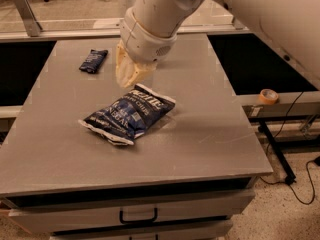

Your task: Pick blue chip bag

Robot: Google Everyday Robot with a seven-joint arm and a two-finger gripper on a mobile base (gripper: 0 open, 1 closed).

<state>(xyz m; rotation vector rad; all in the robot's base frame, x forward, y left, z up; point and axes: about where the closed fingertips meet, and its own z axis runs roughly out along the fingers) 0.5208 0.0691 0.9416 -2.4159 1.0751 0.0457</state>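
The blue chip bag is puffy, dark navy and crinkly, with pale sealed ends. It lies flat near the middle of the grey table, its length going from 8 o'clock to 2 o'clock, and its white lettering is too blurred to read. The gripper hangs just above the bag at its 12 o'clock; it is nearly closed.

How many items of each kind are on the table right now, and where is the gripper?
Chip bag: 1
Snack packet: 1
Total on the table: 2
The gripper hangs over the chip bag's far end.
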